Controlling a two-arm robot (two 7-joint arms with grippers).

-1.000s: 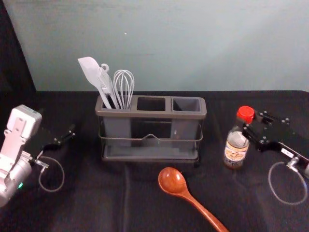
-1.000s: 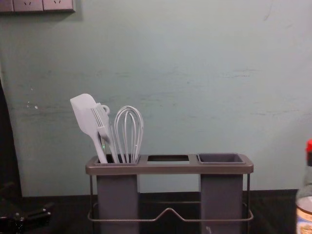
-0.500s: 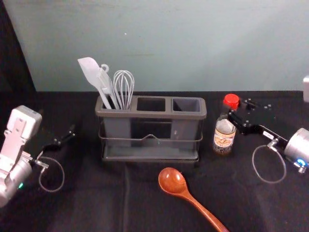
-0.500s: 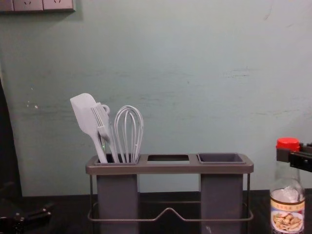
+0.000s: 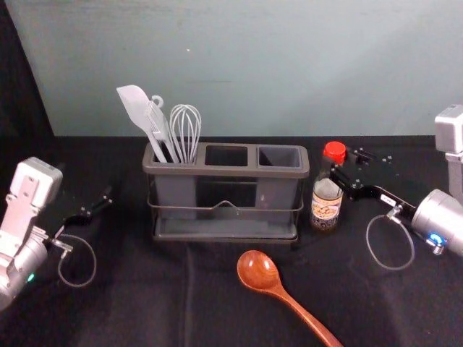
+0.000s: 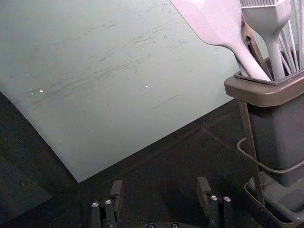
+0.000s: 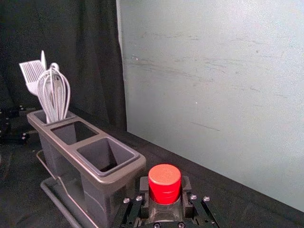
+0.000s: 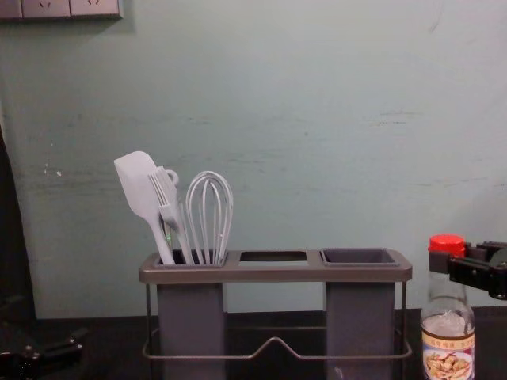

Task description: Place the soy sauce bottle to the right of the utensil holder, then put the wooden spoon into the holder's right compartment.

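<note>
soy sauce bottle [image 5: 325, 207]: upright, just right of utensil holder [image 5: 231, 171]
right gripper [image 5: 338, 162]: right of holder, my fingers closed round bottle neck
wooden spoon [image 5: 258, 270]: in front of holder
left gripper [image 5: 108, 196]: left of holder, fingers wide, empty

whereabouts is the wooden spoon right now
In the head view, the wooden spoon lies on the black cloth in front of the utensil holder, its handle running toward the robot's right.
</note>
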